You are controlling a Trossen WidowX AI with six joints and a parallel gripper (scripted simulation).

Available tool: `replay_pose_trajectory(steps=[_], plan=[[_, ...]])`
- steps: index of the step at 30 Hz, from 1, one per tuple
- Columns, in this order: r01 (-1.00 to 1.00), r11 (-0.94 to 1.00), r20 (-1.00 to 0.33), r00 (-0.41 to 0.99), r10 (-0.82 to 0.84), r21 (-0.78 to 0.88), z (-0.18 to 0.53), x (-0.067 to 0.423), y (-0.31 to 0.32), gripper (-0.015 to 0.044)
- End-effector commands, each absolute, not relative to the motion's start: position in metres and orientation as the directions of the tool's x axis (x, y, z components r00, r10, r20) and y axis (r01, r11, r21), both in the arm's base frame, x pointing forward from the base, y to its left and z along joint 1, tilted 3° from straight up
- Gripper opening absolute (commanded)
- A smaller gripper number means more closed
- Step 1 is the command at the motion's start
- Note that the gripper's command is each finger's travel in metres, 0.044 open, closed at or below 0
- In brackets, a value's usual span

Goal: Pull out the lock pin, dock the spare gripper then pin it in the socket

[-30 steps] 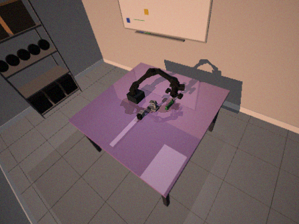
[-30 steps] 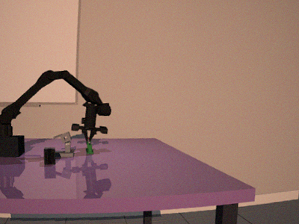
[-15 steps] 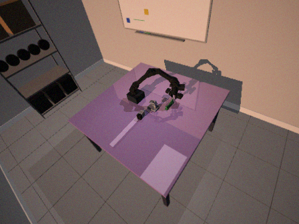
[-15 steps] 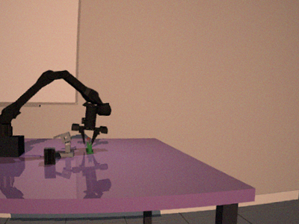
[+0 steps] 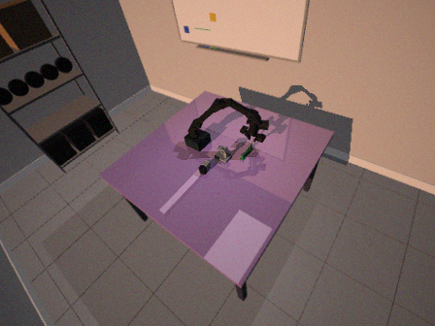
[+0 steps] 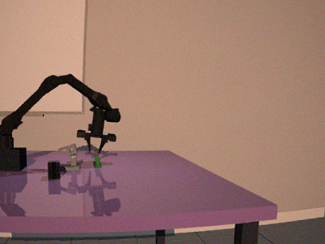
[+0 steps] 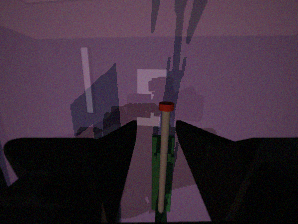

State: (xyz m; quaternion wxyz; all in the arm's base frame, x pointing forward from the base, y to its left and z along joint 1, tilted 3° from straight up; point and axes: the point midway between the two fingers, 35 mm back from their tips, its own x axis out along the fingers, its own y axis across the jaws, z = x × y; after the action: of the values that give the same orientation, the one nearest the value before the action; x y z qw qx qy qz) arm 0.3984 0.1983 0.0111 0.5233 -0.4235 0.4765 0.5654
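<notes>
The lock pin (image 7: pixel 163 160) (image 6: pixel 96 152), a tan rod with a red cap (image 7: pixel 165 106), rests along a green holder (image 5: pixel 247 151) (image 6: pixel 97 162) (image 7: pixel 155 167) on the purple table (image 5: pixel 272 179). My gripper (image 5: pixel 256 139) (image 6: pixel 95 149) (image 7: pixel 156 124) is open; its fingers stand on either side of the pin with a gap between them and it. The grey mount with its socket (image 5: pixel 223 154) (image 6: pixel 72 153) stands just left of the holder. The spare gripper (image 5: pixel 204 168) (image 6: pixel 53 170), a dark block, sits left of the mount.
The arm's black base (image 5: pixel 197 140) (image 6: pixel 5 159) stands behind the mount. A pale strip (image 5: pixel 180 193) and a pale rectangle (image 5: pixel 238 240) mark the table's near part. A shelf unit (image 5: pixel 44 97) stands off the table to the left.
</notes>
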Motion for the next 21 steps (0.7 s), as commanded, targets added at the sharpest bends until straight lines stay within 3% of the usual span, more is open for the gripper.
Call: replay_pose_trajectory(steps=[1, 21], plan=[[-0.996, 0.002, -0.978, -0.092, 0.189, 0.094, 0.021, 0.398, 0.198, 0.0200], [-0.992, 0.008, -0.977, -0.123, 0.176, 0.126, 0.055, 0.392, 0.193, 0.0200]])
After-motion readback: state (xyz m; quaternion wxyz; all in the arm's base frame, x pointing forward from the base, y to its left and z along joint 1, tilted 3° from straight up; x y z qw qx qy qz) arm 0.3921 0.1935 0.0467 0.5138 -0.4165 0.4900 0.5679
